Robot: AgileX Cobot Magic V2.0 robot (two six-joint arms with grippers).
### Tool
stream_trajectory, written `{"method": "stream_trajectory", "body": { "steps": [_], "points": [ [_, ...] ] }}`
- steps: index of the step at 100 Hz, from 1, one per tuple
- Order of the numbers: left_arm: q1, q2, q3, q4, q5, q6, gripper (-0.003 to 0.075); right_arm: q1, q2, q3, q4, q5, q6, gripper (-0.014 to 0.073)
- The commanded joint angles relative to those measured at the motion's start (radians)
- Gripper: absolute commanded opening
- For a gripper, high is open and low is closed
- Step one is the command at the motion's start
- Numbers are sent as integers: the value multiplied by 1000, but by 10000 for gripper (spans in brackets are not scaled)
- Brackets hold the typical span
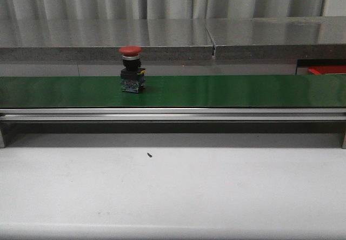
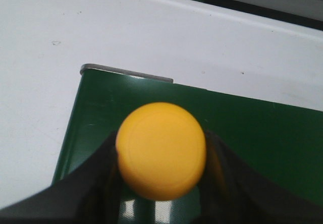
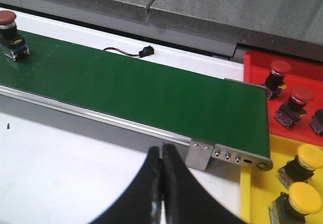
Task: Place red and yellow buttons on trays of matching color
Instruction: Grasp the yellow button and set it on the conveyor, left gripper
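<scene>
Red button [image 1: 131, 69]: red mushroom cap, black body, blue base, standing upright on the green conveyor belt [image 1: 227, 91], left of centre in the front view. Yellow button [image 2: 161, 150]: round yellow cap, pinched between the left end effector [image 2: 161, 183] fingers [image 2: 98, 176], above the belt's end corner. Right end effector [image 3: 162, 183] is pressed together, holding nothing, over the white surface [image 3: 60, 168] just near of the belt; red button well apart to its left. Red tray [image 3: 298, 72] and yellow tray [image 3: 252, 193] sit at the belt's right end, each already holding matching buttons.
</scene>
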Motion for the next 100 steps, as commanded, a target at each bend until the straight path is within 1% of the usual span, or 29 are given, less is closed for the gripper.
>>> {"method": "stream_trajectory", "body": {
  "steps": [1, 18, 23, 28, 35, 39, 40, 42, 43, 44, 47, 49, 52, 54, 56, 68, 73, 100],
  "points": [
    [-7, -26, -23, -48, -63, 2, -18, 1, 2, -26, 14, -60, -9, -68],
    [-7, 9, -23, -54, -60, 2, -12, 1, 2, -26, 14, -60, -9, -68],
    [-7, 12, -23, -54, -59, 2, 15, 1, 2, -26, 14, -60, -9, -68],
    [-7, 12, -23, -54, -57, 7, 69, 1, 2, -26, 14, -60, -9, -68],
    [-7, 10, -23, -65, -53, 30, 202, 1, 2, -26, 14, -60, -9, -68],
    [-7, 10, -24, -81, -40, 49, 313, 1, 2, -26, 14, -60, -9, -68],
    [-7, 10, -24, -85, -38, 53, 354, 1, 2, -26, 14, -60, -9, -68],
    [-7, 10, -24, -94, -33, 62, 396, 1, 2, -26, 14, -60, -9, -68],
    [-7, 10, -24, -97, -33, 64, 438, 1, 2, -26, 14, -60, -9, -68],
    [-7, 10, -24, -102, -33, 68, 459, 1, 2, -26, 14, -60, -9, -68],
    [-7, 10, -24, -115, -32, 77, 558, 1, 2, -26, 14, -60, -9, -68],
    [-7, 8, -24, -125, -29, 81, 594, 1, 2, -26, 14, -60, -9, -68],
    [-7, 8, -24, -131, -29, 81, 670, 1, 2, -26, 14, -60, -9, -68],
    [-7, 6, -26, -131, -29, 81, 705, 1, 2, -26, 14, -60, -9, -68],
    [-7, 4, -26, -131, -29, 81, 721, 1, 2, -26, 14, -60, -9, -68],
    [-7, -25, -26, -131, -25, 89, 664, 1, 2, -26, 14, -60, -9, -68],
    [-7, -44, -26, -131, -22, 107, 652, 1, 2, -26, 14, -60, -9, -68],
    [-16, -223, -26, -144, 1, 180, 650, 1, 2, -26, 14, -60, -9, -68]
  ]
}}
